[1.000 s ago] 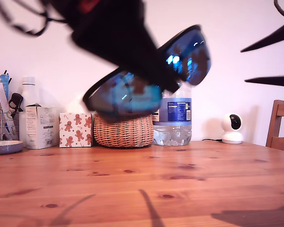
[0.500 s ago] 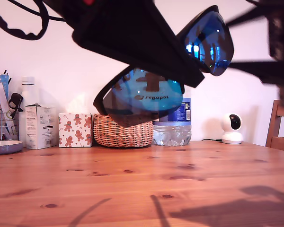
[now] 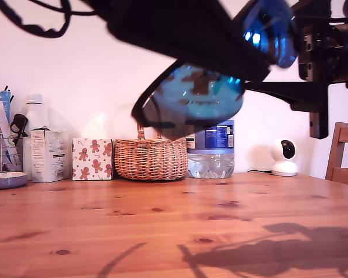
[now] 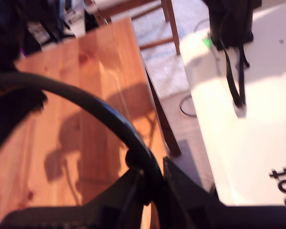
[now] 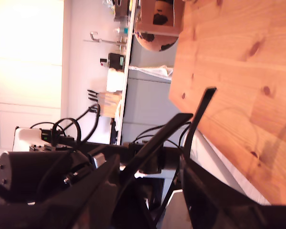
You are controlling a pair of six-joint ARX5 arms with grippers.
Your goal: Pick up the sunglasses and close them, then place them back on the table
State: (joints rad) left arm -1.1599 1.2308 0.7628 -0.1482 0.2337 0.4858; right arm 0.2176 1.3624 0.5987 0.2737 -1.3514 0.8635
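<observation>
- While my first gripper (image 4: 150, 191) reaches in from the exterior view's upper left, its jaws are pressed together on a curved black part of the sunglasses (image 3: 191, 101).
- One pair of sunglasses hangs tilted in the air, well above the table (image 3: 162, 226) and close to the exterior camera. Both blue mirrored lenses show, the one toward the exterior view's right riding higher.
- My second gripper (image 5: 148, 164) comes in level from the exterior view's right at the height of the sunglasses. Its two fingers are spread apart, with a thin black arm of the sunglasses between them. I cannot tell whether either finger touches it.
- Two grippers are in play, and their shadows lie on the near planks toward the exterior view's right.
- Along the far edge, from the exterior view's left to its right, stand one wire rack of pens (image 3: 3, 136), one white carton (image 3: 49, 155), one gingerbread-print box (image 3: 93, 159), one wicker basket (image 3: 151, 157), one water bottle (image 3: 211, 153) and one small white camera (image 3: 285, 157).
- One wooden chair (image 3: 345, 153) shows at the exterior view's right edge.
</observation>
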